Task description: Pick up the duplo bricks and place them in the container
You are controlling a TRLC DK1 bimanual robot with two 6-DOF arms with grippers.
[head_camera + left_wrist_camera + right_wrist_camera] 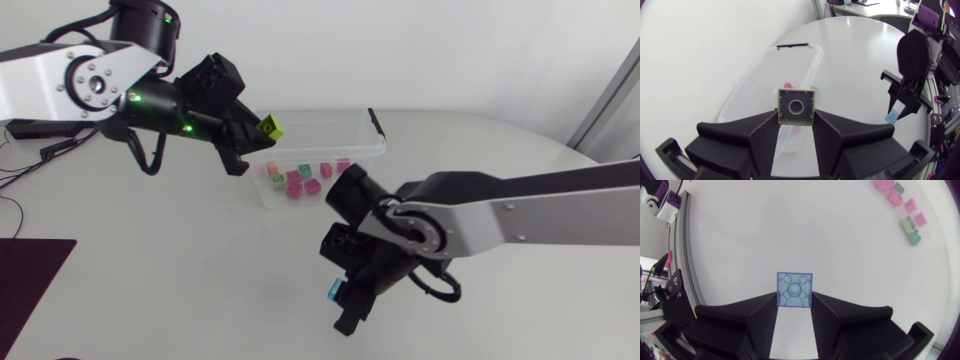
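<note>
A clear plastic container [350,151] stands at the table's middle back, with several pink, green and orange duplo bricks [296,183] inside. My left gripper [262,131] hangs over the container's left rim, shut on a lime-green brick [269,127]. The left wrist view shows that brick [796,106] from below, between the fingers, above the container [760,75]. My right gripper [341,296] is low over the table in front of the container, shut on a light blue brick [333,291]. Both fingers press that blue brick [795,290] in the right wrist view.
The container has a black latch [375,122] at its right end. A dark red mat [25,285] lies at the table's front left corner. Cables [20,160] trail at the left edge. My right arm's grey link [530,215] spans the right side.
</note>
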